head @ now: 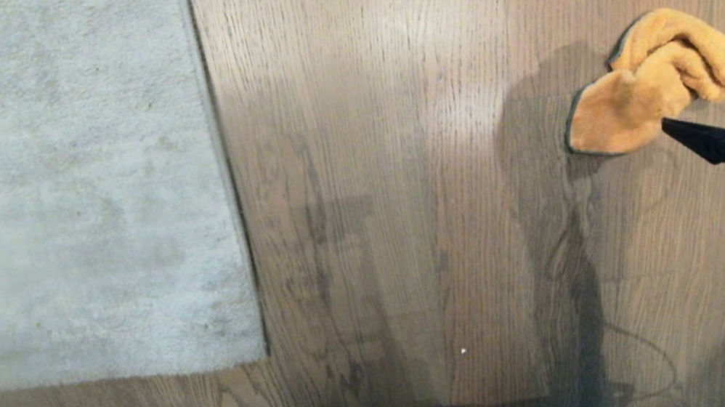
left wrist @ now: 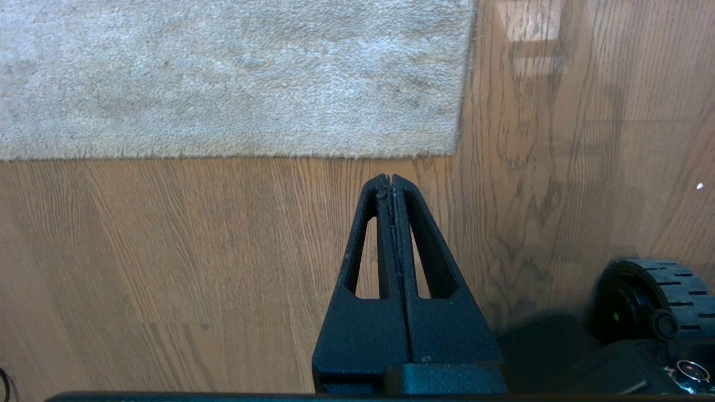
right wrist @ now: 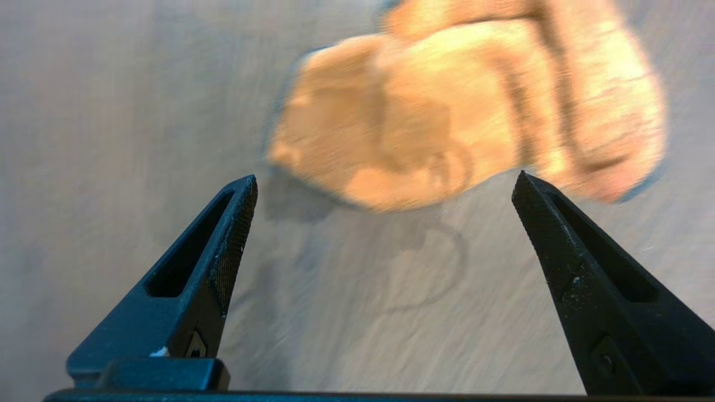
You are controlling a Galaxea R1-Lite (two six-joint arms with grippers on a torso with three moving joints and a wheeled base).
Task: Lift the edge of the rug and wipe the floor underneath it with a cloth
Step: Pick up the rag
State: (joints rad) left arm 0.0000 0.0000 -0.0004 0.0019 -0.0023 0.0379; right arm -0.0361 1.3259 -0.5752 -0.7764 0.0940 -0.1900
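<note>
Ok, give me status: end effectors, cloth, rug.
Right end effector open, short of cloth. Left end effector shut, idle above floor. Rug edge flat, unlifted. Nothing in the way.

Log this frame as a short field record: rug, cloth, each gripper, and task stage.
rug edge: lies flat on the floor, corner toward the robot, not lifted
cloth: crumpled in a heap on bare floor, well to the right of the rug
right gripper: open, fingers spread just short of the cloth, nothing held
left gripper: shut, empty, pointing at bare floor near the rug corner
robot base wheel: visible by the left arm
task stage: cloth not yet picked up; no wiping begun
</note>
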